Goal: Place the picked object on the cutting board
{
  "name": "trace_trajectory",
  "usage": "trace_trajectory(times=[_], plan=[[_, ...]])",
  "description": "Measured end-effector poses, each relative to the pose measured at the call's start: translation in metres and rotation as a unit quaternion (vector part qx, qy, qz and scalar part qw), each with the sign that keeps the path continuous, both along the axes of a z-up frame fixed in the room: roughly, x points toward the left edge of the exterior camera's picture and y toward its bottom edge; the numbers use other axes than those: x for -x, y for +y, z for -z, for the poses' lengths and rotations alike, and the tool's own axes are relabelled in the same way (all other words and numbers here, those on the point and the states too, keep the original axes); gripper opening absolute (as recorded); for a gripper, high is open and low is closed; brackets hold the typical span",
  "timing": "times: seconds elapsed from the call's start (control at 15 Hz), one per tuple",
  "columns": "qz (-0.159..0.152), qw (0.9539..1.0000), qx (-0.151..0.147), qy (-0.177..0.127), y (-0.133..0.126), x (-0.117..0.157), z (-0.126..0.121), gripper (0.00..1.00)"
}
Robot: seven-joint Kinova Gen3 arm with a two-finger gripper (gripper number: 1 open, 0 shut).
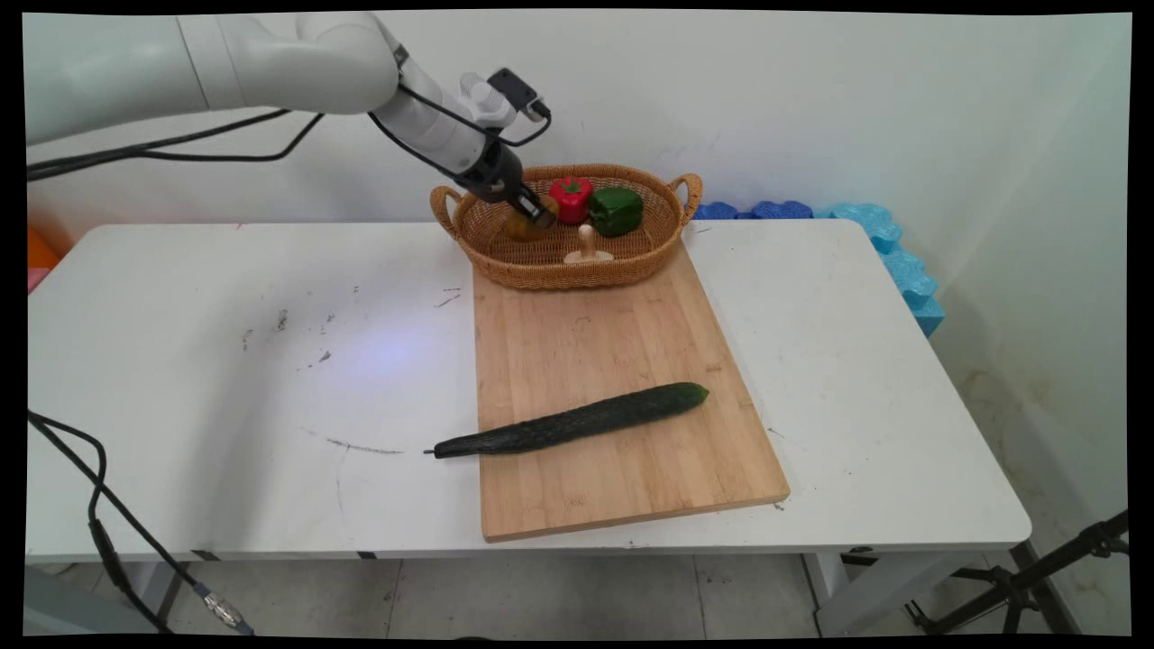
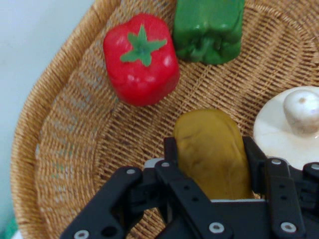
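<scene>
From my main view I see a white desk (image 1: 225, 379) against a pale wall, with blue foam blocks (image 1: 888, 248) at its far right corner. A bamboo cutting board (image 1: 613, 361) lies on the desk, and a long dark cucumber (image 1: 572, 421) rests across its near half, the stem end hanging over the board's left edge. At the board's far end sits an oval wicker basket (image 1: 505, 261) with two handles. In it I make out a red pepper (image 1: 572, 198), a green pepper (image 1: 617, 210) just right of the red one, and a pale mushroom (image 1: 587, 250) nearer the front wall. The arm comes in from the upper left, and the gripper (image 1: 532, 216) is down inside the basket's left part, on a yellowish-brown potato (image 1: 523, 227).

Through the hand view, the fingers (image 2: 254, 159) are clamped on either side of the potato (image 2: 212, 152), which lies on the woven floor of the basket (image 2: 65, 149). The red pepper (image 2: 142, 59) is just beyond it, the green pepper (image 2: 209, 27) beside that, and the mushroom (image 2: 294, 119) close on the right, cap down.
</scene>
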State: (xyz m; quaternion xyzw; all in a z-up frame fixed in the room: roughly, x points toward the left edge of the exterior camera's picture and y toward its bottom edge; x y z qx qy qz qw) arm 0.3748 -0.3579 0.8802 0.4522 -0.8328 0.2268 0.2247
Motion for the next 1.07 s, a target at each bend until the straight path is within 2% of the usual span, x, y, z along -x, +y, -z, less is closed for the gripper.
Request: trace_trajectory(times=[0.27,0.6,0.8,1.07], plan=[[0.046,0.9986,0.021,-0.019,0.012,0.003,-0.023,0.00],[0.090,0.9951,0.030,-0.028,0.032,0.011,-0.040,0.00],[0.123,0.9916,0.029,-0.029,0.048,0.021,-0.046,0.00],[0.174,0.9842,0.019,-0.025,0.073,0.040,-0.044,0.00]])
